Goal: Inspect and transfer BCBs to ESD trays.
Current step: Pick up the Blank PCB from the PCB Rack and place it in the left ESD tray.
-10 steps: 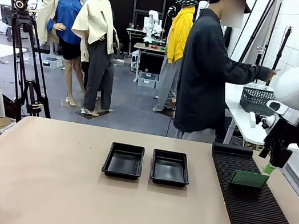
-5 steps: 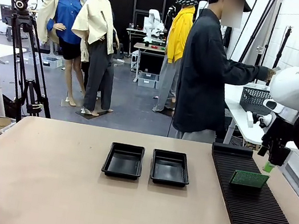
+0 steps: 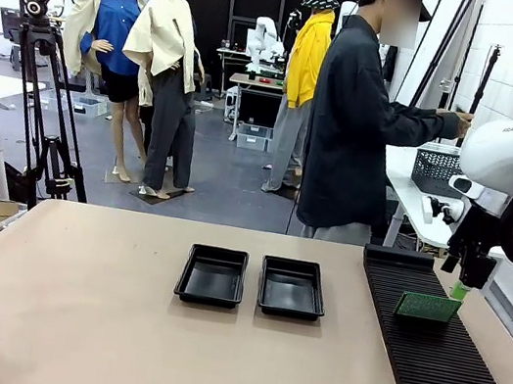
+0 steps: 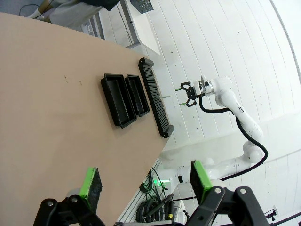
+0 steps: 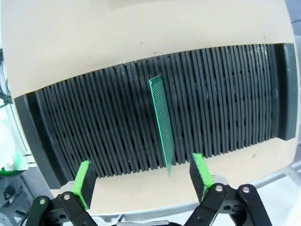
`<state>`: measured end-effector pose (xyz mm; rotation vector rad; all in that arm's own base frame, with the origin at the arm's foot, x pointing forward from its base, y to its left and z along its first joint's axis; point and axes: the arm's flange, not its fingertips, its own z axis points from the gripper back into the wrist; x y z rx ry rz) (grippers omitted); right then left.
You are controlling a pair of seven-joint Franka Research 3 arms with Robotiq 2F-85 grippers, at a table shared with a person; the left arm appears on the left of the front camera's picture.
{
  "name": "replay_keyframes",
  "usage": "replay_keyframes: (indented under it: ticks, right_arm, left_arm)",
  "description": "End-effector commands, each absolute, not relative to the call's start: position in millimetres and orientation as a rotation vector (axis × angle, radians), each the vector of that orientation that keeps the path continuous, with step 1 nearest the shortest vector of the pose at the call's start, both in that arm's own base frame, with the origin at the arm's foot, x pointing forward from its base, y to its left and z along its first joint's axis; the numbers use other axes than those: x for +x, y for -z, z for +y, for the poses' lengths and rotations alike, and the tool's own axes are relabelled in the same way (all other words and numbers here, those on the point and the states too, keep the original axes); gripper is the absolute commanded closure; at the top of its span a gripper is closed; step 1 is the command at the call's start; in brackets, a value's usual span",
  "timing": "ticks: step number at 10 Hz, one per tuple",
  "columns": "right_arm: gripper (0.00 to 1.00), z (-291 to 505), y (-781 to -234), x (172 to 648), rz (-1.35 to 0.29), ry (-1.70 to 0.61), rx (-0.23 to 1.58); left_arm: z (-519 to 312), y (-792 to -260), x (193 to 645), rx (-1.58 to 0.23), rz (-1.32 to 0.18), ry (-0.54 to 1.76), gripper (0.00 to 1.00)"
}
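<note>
Circuit board [image 3: 427,308]: one green board stands on its long edge in a slot of the ribbed rack [image 3: 438,348], about halfway along it. It is upright.
Board's long axis: it runs along the slot, across the rack's width, left to right in the front view. One broad face is turned toward the robot's side.
Board from above [image 5: 162,120]: the right wrist view shows it as a thin green strip lying parallel to the ribs [image 5: 225,94].
Right gripper [image 3: 461,288]: it hangs above the board's right end with its fingers pointing down. It is clear of the board. The green pads are spread wide [image 5: 141,169] with nothing between them.
Left gripper [image 4: 146,179]: it is high over the table with its fingers wide apart and holds nothing.
Trays: two black trays sit side by side at the table's middle, just apart, the left [image 3: 216,252] and the right [image 3: 296,264]. Both are well apart from the board, and nothing lies in them.
Rack position: it lies along the table's right side, running from the near edge toward the far edge.
Table [image 3: 69,298]: a plain tan top.
Room: a person in a dark jacket [image 3: 352,129] stands at the far edge, with one arm reaching toward a white side table that holds a wire basket [image 3: 439,170]. A camera tripod [image 3: 42,85] stands at the left, on a grey floor. A white brick wall is on the right.
</note>
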<state>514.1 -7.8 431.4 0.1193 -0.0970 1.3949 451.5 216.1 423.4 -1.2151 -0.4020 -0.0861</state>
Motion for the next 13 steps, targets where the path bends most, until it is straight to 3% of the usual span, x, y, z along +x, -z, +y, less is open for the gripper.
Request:
replay_keyframes:
  ticks: [1, 13]
  right_arm:
    - [0.00, -7, -422, 529, -0.096, -1.406, 0.109]
    - [0.00, -8, -374, 575, -0.101, -1.411, 0.140]
  left_arm:
    - [216, -425, 451, -1.211, -0.394, 0.070, 0.00]
    - [216, -425, 451, -1.211, -0.394, 0.070, 0.00]
